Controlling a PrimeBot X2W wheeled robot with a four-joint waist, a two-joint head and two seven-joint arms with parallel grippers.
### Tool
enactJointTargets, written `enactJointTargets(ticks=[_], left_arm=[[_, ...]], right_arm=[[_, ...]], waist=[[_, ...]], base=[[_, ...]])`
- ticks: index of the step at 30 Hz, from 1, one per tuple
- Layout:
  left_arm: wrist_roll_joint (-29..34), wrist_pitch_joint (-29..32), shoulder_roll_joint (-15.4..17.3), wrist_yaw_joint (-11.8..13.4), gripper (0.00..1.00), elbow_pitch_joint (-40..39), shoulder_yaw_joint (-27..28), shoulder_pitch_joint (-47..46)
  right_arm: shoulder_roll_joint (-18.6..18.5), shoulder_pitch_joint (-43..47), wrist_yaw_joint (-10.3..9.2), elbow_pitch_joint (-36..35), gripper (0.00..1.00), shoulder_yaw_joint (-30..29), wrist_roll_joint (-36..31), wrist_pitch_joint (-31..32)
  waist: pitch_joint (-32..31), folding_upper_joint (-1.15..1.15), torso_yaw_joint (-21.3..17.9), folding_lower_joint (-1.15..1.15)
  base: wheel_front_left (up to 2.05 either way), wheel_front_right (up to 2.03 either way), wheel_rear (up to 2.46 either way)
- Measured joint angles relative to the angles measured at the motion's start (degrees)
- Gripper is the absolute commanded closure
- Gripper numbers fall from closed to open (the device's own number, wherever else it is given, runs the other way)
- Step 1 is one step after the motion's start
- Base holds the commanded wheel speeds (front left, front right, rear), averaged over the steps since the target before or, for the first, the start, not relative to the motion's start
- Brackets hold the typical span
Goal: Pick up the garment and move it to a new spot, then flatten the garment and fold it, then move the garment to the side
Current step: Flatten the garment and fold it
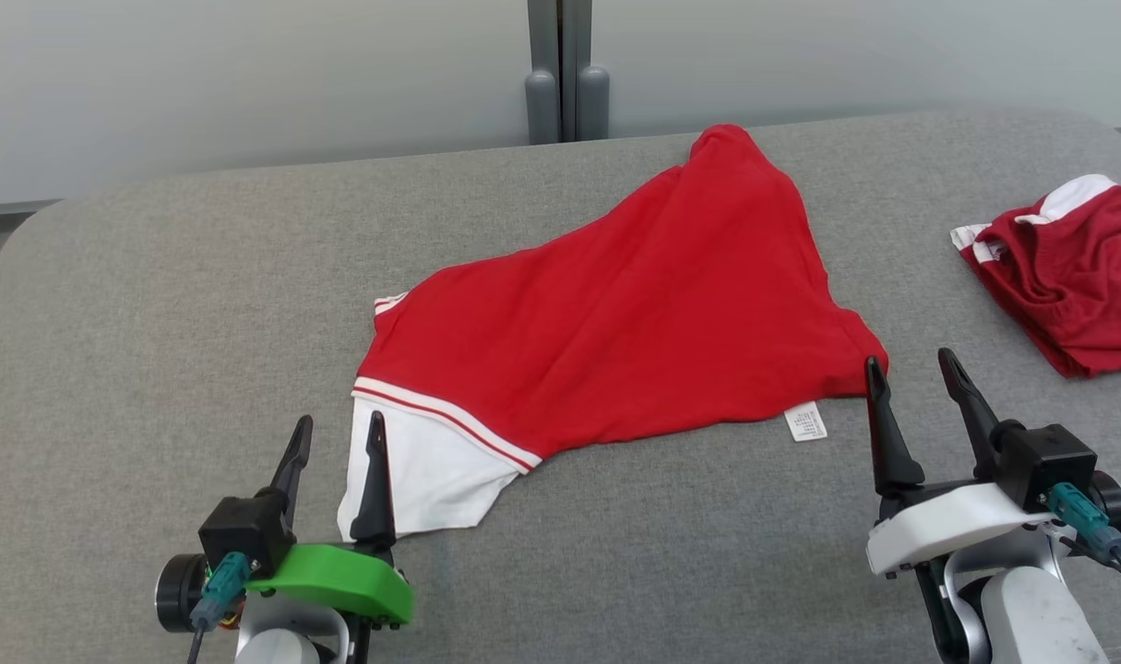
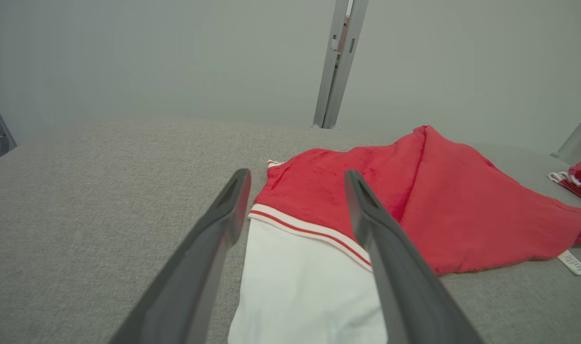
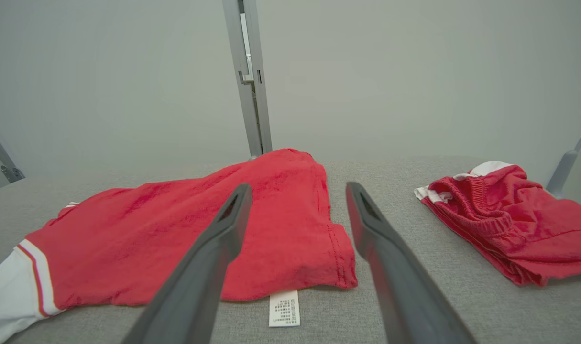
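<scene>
A red garment (image 1: 634,304) with a white, red-striped band at its near left end lies spread on the grey table (image 1: 154,304); the wrist views show it too (image 2: 414,200) (image 3: 185,239). A white label (image 1: 806,420) sticks out at its near right corner. My left gripper (image 1: 337,443) stands open at the white end, one finger over the white cloth, holding nothing. My right gripper (image 1: 915,369) stands open just right of the garment's near right corner, nothing between its fingers. In the left wrist view the fingers (image 2: 223,215) straddle the white band's left edge.
A second red and white garment (image 1: 1067,267) lies bunched at the table's right edge, also in the right wrist view (image 3: 505,220). A grey post (image 1: 565,69) stands behind the table at the wall. Bare grey cloth stretches left of the garment.
</scene>
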Motion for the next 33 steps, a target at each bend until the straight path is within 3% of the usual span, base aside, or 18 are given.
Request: enactJointTargets(ticks=[26,29,33], left_arm=[[0.7,-0.3,-1.0,0.0,0.0,-2.0,1.1,3.6],[0.7,0.1,-1.1,1.3,0.0,-0.4,1.6,3.6],[0.4,5.9,-1.0,3.9,0.0,4.3,2.1,3.6]], right_arm=[[0.0,-0.9,0.0,7.1,0.0,3.1,3.3,-2.5],[0.0,-1.2,0.0,7.2,0.0,3.1,3.3,-2.5],[0.0,-1.2,0.0,7.3,0.0,3.1,3.1,-2.0]], waist=[[-2.6,0.0,0.2,0.0],[-2.4,0.0,0.2,0.0],[-1.7,0.0,0.2,0.0]], base=[[0.0,0.0,0.0],[0.0,0.0,0.0],[0.0,0.0,0.0]])
